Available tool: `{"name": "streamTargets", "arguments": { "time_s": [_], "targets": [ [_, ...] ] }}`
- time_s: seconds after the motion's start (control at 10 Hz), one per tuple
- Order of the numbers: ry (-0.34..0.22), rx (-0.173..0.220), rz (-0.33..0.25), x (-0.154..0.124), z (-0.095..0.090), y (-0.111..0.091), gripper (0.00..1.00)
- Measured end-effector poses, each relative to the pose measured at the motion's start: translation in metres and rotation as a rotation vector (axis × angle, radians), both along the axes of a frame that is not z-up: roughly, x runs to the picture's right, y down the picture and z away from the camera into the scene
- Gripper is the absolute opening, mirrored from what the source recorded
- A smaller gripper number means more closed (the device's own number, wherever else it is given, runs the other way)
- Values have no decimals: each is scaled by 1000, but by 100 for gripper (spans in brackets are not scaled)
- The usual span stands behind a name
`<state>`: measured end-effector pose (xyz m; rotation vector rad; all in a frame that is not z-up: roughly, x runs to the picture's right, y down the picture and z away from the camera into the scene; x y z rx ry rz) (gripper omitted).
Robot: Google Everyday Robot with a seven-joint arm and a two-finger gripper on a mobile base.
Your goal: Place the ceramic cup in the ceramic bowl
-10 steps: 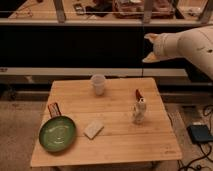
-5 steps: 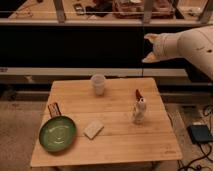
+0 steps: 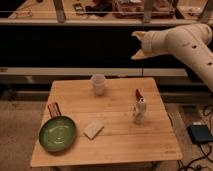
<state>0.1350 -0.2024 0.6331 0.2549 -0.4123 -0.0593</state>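
Nearest the left edge of the wooden table (image 3: 125, 142) lies a small flat reddish packet (image 3: 53, 109), resting close to the table's left side. Just in front of it, at the near left corner, sits the ceramic bowl (image 3: 58, 134), green, wide and shallow with a darker rim, and with nothing in it. To the right of the bowl, apart from it, a pale rectangular block (image 3: 93, 129) lies flat at a slant on the boards. Further back, near the far edge of the table and roughly at its middle, the ceramic cup (image 3: 98, 84) stands upright on its narrower base, white and without a handle, well apart from the bowl and touched by nothing. On the right half of the table a white bottle-like figure (image 3: 139, 111) with a red top stands upright, near the right edge. Above and behind it, off the table surface and high against the dark background, the gripper (image 3: 135, 46) hangs in the air pointing left, its two tips spread apart with nothing between them, well clear of the cup. The white arm (image 3: 187, 42) runs from it to the right, then down and out of the frame. On the floor at the far right lies a dark box (image 3: 201, 133) with cables beside it.
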Motion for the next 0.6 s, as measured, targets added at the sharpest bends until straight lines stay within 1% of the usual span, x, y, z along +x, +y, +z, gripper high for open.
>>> {"name": "streamTargets", "arguments": {
  "time_s": [0.1,0.2,0.3,0.5,0.6],
  "targets": [
    [-14,14,-35,-17,8,-4,65],
    [-15,21,-82,-36,21,-4,65],
    [3,20,-148,-52,42,3,65],
    [31,-4,-254,-71,78,25,65],
    [30,-21,-305,-86,95,37,65]
  ]
}}
